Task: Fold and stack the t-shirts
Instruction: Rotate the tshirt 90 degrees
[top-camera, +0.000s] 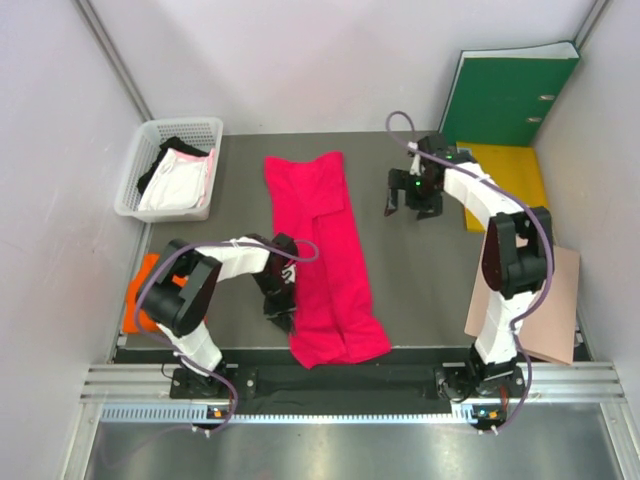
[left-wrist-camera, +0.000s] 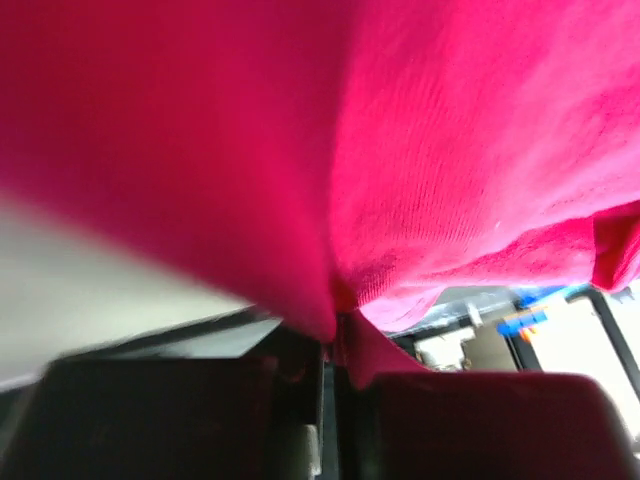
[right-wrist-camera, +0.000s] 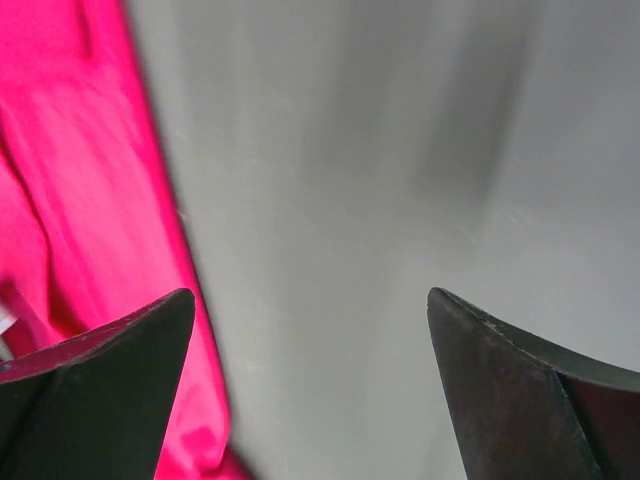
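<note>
Left fingers (top-camera: 279, 297): closed hard on the near left edge of the magenta t-shirt (top-camera: 325, 255). In the wrist view, a pinched ridge of cloth (left-wrist-camera: 345, 300) rises from between them.
Orange t-shirt (top-camera: 140, 290): folded small, lying outboard of the left fingers at the tabletop (top-camera: 420, 280) edge. The left arm partly hides it.
Magenta t-shirt, position: a long flat strip running from beside the left fingers away to the far side, with both long sides apparently turned in over the middle.
Magenta t-shirt, handling: likely light, limp and without stiffness. Any unsupported span should sag and drag, and the stacked layers may slide apart.
Hold points: probably best at an edge or corner, pinching through all layers. A matching grip on the far end would likely keep the fold square.
Right fingers (top-camera: 409, 205): spread wide and holding nothing, above bare tabletop. The shirt's far right edge (right-wrist-camera: 80, 200) lies just inboard of them.
Basket (top-camera: 135, 190): far left, well apart from both sets of fingers. It holds a whitish-pink garment (top-camera: 180, 180) and a black garment (top-camera: 160, 160).
</note>
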